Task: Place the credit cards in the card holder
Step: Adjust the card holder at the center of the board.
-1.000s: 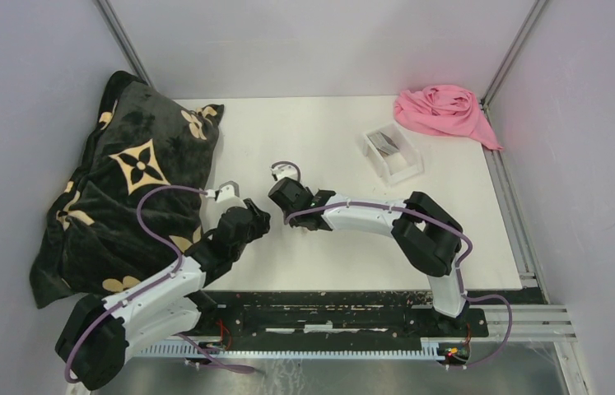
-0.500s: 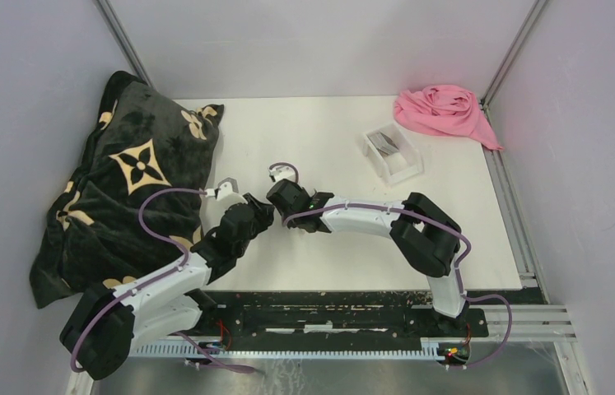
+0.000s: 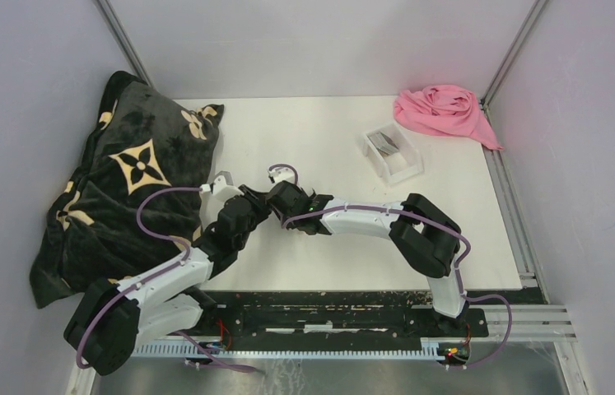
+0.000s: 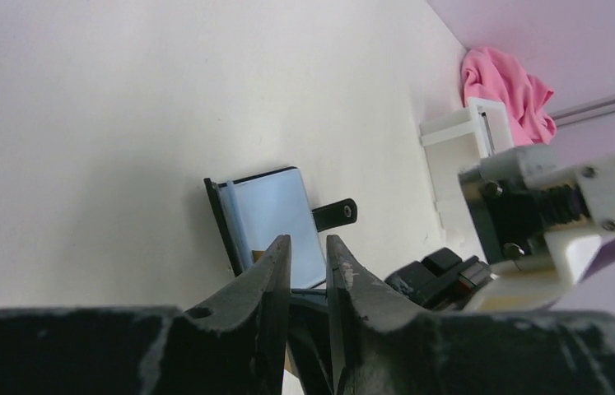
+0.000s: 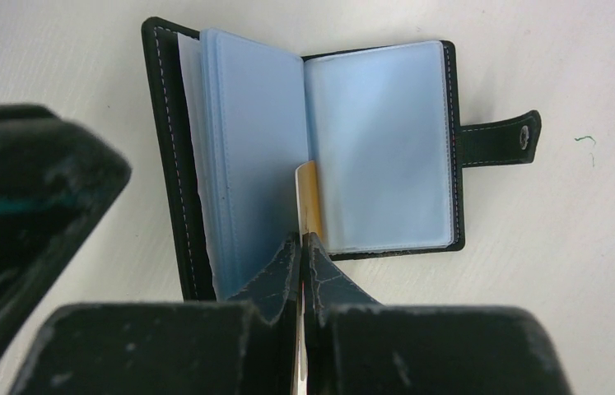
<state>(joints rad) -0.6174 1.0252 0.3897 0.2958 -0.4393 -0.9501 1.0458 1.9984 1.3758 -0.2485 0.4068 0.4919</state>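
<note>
The card holder (image 5: pixel 164 164) lies open on the white table, its blue-grey sleeves (image 5: pixel 378 140) fanned and its stud strap (image 5: pixel 497 140) out to the right. My right gripper (image 5: pixel 302 239) is shut on a tan credit card (image 5: pixel 309 197) held edge-on, its tip at the fold between the sleeves. My left gripper (image 4: pixel 308 240) hovers just short of the card holder (image 4: pixel 275 210), its jaws a narrow gap apart. In the top view both grippers meet mid-table, left (image 3: pixel 256 202) and right (image 3: pixel 275 197), hiding the card holder. Greyish cards (image 3: pixel 384 141) lie in a clear tray.
The clear tray (image 3: pixel 403 169) stands at the back right of the table. A pink cloth (image 3: pixel 444 111) is bunched in the far right corner. A large dark patterned pillow (image 3: pixel 135 189) covers the left side.
My left arm has reached forward and right until its gripper meets the right one, and its jaws have narrowed. The right gripper has barely shifted and still holds the tan card.
</note>
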